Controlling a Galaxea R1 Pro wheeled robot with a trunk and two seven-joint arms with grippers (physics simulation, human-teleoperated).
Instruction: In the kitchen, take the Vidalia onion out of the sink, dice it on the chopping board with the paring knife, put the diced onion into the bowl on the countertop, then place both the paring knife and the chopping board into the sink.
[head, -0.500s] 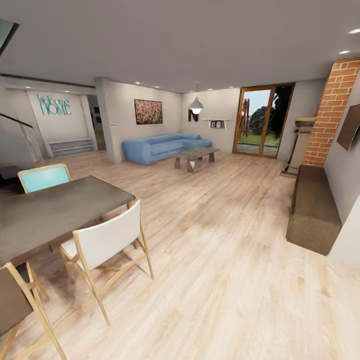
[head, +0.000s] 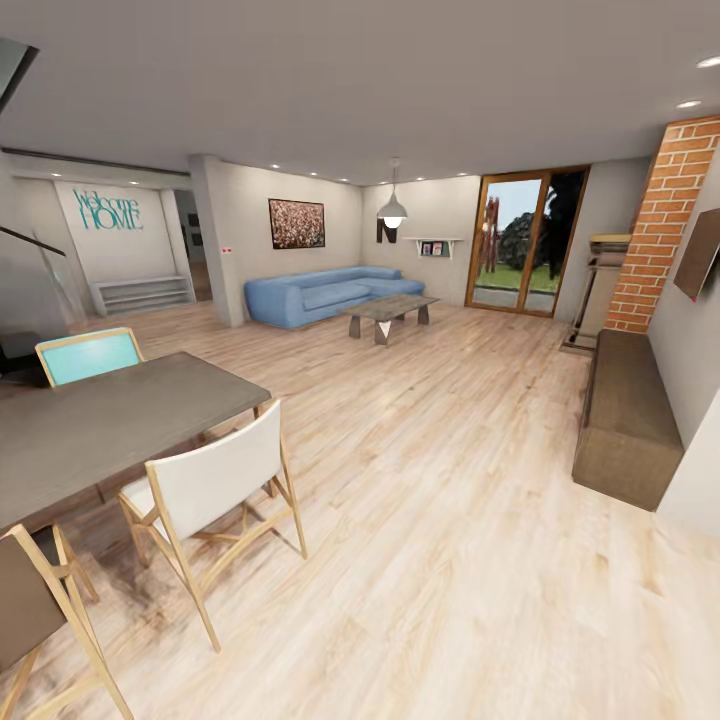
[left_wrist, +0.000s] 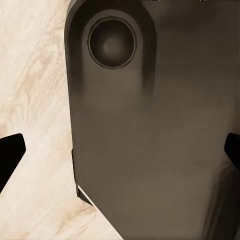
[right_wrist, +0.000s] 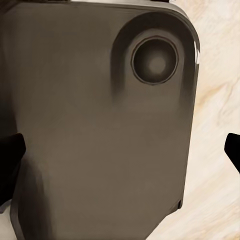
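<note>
**Standing in the living room, with the kitchen work not yet begun**

We are looking out over a wide open room whose pale wooden floor (head: 450, 560) is taking up most of the head view. On our left we are facing a long dark dining table (head: 110, 420) with a white chair (head: 215, 480) drawn up beside it and a turquoise chair (head: 88, 355) at its far side. Along the right wall a low brown bench (head: 625, 420) is sitting under a brick column (head: 665, 220). Farther off, a blue sofa (head: 330, 292) is standing behind a small coffee table (head: 388, 312), near a glazed door (head: 525, 240) to the garden, and a pendant lamp (head: 392, 212) is hanging above them.

Closer in, each wrist camera is looking down past a dark part of our own base (left_wrist: 150, 130) onto the same floorboards. The left gripper (left_wrist: 120, 150) is showing its two dark fingertips at opposite edges of its picture, spread wide with nothing between them; the right gripper (right_wrist: 120, 150) is spread and empty likewise.

We are judging the task as unstarted: onion, board, knife, bowl and sink are somewhere beyond these pictures, and we cannot tell where. Everything is remaining: reaching the kitchen, fetching, dicing, filling the bowl, clearing up.
</note>
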